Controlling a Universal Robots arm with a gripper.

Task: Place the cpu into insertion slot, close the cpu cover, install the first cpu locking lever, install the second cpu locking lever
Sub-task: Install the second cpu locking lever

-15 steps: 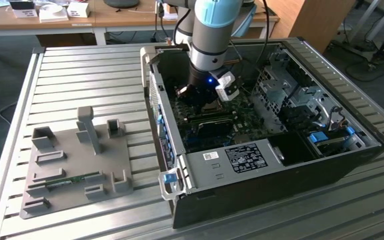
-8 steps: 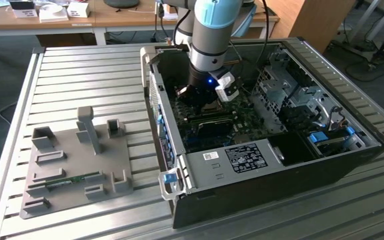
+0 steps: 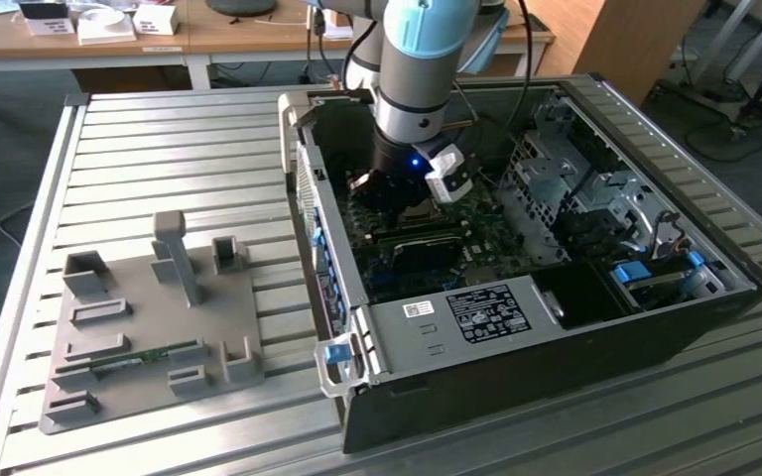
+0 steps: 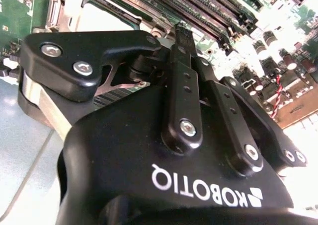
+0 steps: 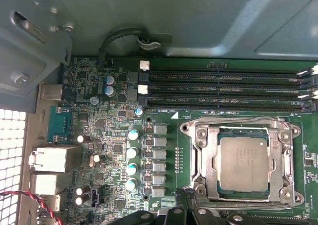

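Cpu [image 5: 244,164] in insertion slot [image 5: 198,160], beside end effector [image 5: 198,216]

A ribbed metal worktable [image 3: 156,149] fills most of the room's middle, pale and evenly lit. Behind it stands a wooden desk [image 3: 222,45] carrying small white boxes [image 3: 106,25], with cables hanging beneath. Grey carpet [image 3: 4,159] spreads beside the worktable, and past its far corner rises a wooden cabinet [image 3: 626,40], black cables trailing on the floor nearby
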